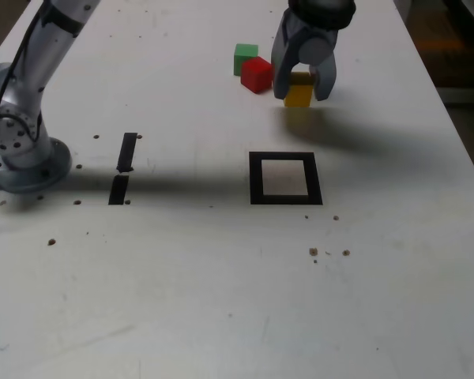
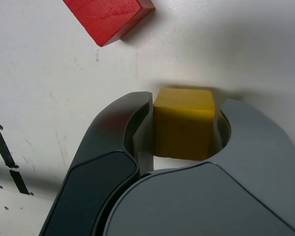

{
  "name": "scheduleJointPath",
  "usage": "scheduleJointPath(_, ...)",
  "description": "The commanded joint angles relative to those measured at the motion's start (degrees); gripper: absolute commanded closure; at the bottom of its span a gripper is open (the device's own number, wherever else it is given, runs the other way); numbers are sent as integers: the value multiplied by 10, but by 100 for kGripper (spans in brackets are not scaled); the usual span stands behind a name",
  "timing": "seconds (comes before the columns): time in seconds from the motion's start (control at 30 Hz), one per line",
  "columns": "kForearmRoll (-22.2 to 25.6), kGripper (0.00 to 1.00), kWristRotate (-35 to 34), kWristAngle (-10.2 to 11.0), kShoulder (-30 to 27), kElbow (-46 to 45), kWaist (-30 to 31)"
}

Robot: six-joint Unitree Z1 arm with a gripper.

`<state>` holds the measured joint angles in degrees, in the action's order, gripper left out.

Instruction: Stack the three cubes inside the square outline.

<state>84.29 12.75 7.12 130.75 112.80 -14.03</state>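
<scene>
One square outline (image 1: 285, 200), black tape, nearest, around white centre. Two short black strips (image 1: 127, 151) toward exterior view's left, in line. Three cubes, all beyond outline and outside it: one yellow cube (image 2: 183, 125), gripper (image 1: 303, 91) closed on its two sides; one red cube (image 1: 257, 75) beside it, apart; one green cube (image 1: 245, 57) farthest, just behind red.
</scene>
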Motion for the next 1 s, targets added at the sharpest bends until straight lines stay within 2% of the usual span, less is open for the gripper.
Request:
scheduleJointPath(0.0, 0, 45, 2, -1, 8, 0, -1)
scheduleJointPath(0.17, -1, 18, 5, -6, 11, -1, -1)
scheduleJointPath(0.3, 2, 9, 6, -8, 5, 1, -1)
scheduleJointPath(0.53, 38, 1, -16, 1, -51, -8, -17)
scheduleJointPath(0.67, 50, 0, -63, -14, -93, -59, -52)
scheduleJointPath(0.8, 35, 0, -113, -40, -106, -112, -81)
scheduleJointPath(0.97, -8, 0, -150, -45, -104, -147, -94)
